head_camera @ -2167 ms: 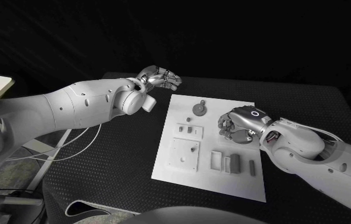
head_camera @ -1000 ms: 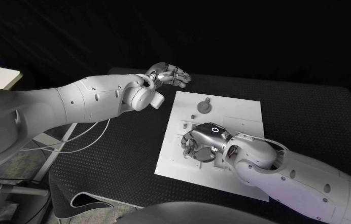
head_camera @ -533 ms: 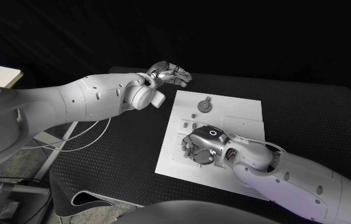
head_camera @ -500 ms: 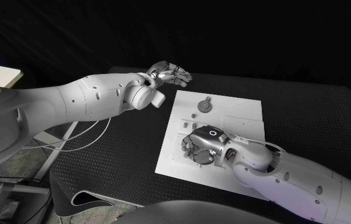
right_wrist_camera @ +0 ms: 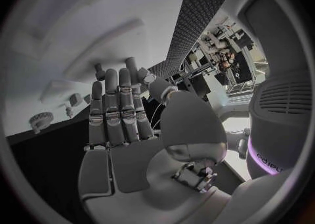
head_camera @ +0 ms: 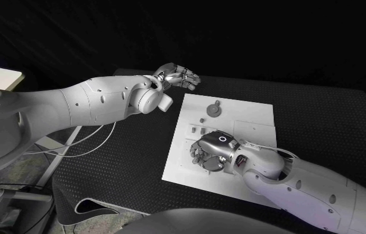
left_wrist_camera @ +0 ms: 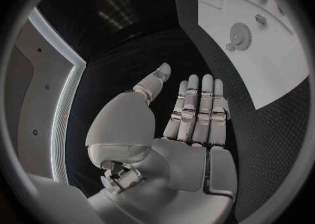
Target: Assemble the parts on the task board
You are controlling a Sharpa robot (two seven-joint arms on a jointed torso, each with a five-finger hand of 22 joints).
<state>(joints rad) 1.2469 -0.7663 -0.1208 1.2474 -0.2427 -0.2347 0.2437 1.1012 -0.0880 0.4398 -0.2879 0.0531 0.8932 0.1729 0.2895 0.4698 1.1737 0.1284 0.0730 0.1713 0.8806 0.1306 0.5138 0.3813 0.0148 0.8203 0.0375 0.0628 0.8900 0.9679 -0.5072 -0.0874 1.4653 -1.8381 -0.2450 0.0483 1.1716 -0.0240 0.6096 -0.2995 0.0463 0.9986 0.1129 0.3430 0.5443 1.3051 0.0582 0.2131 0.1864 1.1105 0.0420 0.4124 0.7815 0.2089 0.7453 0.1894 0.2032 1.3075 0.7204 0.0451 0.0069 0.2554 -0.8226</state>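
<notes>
The white task board (head_camera: 245,113) lies mid-table. A round gear-like part (head_camera: 213,109) sits near its far edge, with small pegs (head_camera: 201,121) just nearer me. My right hand (head_camera: 210,152) hovers low over the board's left-middle area, hiding the pieces under it. In the right wrist view its fingers (right_wrist_camera: 113,113) stretch out side by side over the board (right_wrist_camera: 65,24) with a small grey cylinder held between index finger and thumb, and the gear (right_wrist_camera: 42,120) lies beyond. My left hand (head_camera: 177,77) hangs above the table off the board's far left corner, palm bare and fingers (left_wrist_camera: 197,103) straight, with the board (left_wrist_camera: 279,56) off to its side.
The black mat (head_camera: 114,154) spreads wide to the left of the board and to its right (head_camera: 320,123). White cables (head_camera: 80,144) hang off the table's left edge under my left arm. A pale object (head_camera: 8,78) stands at the far left.
My right hand has crossed from the board's right side to its left-middle area and has barely moved in the last half second. My left hand stays near the far left corner.
</notes>
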